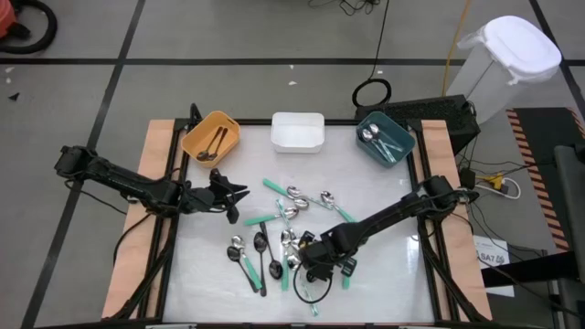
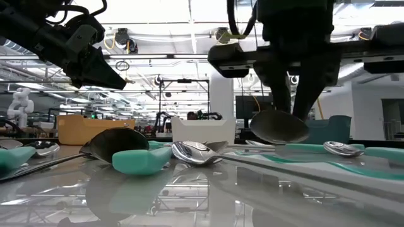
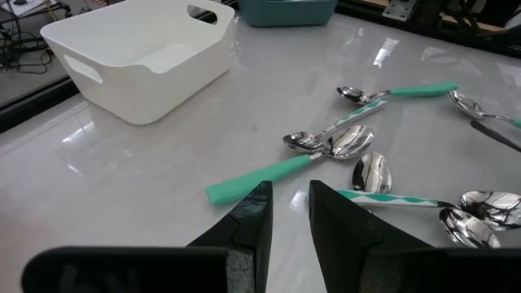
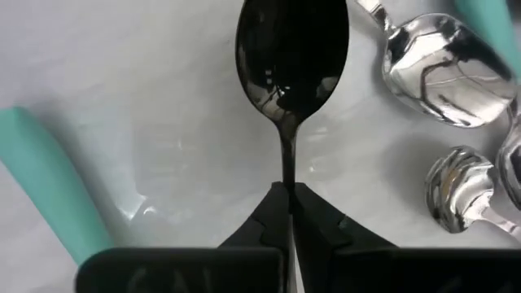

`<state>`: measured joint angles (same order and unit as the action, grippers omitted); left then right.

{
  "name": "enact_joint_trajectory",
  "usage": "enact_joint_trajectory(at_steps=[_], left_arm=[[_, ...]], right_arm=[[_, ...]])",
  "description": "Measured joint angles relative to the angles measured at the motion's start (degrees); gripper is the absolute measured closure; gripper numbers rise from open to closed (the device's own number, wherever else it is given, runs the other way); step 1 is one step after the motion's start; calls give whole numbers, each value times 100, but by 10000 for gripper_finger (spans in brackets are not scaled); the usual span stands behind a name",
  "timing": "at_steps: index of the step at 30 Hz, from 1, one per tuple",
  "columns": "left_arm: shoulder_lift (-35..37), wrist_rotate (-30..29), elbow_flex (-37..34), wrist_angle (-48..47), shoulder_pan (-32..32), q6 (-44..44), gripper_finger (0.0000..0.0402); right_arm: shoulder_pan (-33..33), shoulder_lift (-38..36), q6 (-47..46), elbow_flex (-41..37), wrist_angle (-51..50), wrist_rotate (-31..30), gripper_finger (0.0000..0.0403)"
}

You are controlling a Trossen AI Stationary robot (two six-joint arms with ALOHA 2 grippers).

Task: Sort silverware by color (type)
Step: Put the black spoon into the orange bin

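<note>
- A glossy white counter [image 1: 384,274] with wooden side rails is sitting in a big workshop, and three plastic bins are lining its far edge: an orange bin [image 1: 211,136] with dark-handled spoons in it, an empty white bin [image 1: 297,132] and a teal bin [image 1: 385,138] with silver spoons in it.
- The silverware, small spoons with shiny metal bowls and black, mint-green or plain silver handles [image 1: 283,228], is lying scattered over the middle and near part of the counter, several pieces touching or crossing.
- The right gripper [image 4: 290,199] is working low over the near part of that scatter, its fingers pressed together on the thin neck of a dark-bowled spoon [image 4: 291,50], just behind the bowl.
- The left gripper [image 3: 290,203] is hanging above the counter on the left of the scatter, fingers slightly apart with nothing between them, facing a mint-green-handled spoon [image 3: 285,163].
- The spoons look light, stiff and slippery; a pinch on the narrow neck is likely letting the bowl swing, so the flatter handle seems the surer hold.
- Neighbouring spoon bowls are lying just beside the held spoon, so a straight lift looks safest.
- Open counter is lying between the scatter and the bins, giving clear room to carry toward the orange bin; the bin walls are the edges to clear.
</note>
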<state>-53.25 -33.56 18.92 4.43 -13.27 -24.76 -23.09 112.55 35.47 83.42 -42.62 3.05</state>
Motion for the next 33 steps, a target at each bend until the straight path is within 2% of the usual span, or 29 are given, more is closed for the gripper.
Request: enact_joint_trajectory(at_steps=[8, 14, 24, 28, 33], left_arm=[[0, 0, 0, 1, 0, -47, 318], [0, 0, 0, 2, 0, -121, 318], [0, 50, 0, 7, -5, -289, 318], [0, 50, 0, 32, -94, -299, 318], [0, -69, -1, 118, -232, -251, 318]], right_arm=[[-120, -248, -656, 11, 114, -299, 402], [-127, -332, -1955, 20, 338, -360, 403], [-144, -332, -3541, 20, 983, -1908, 403], [-144, -332, -3889, -108, 1454, -2121, 403], [-133, -332, -3926, -435, 2733, -2437, 403]])
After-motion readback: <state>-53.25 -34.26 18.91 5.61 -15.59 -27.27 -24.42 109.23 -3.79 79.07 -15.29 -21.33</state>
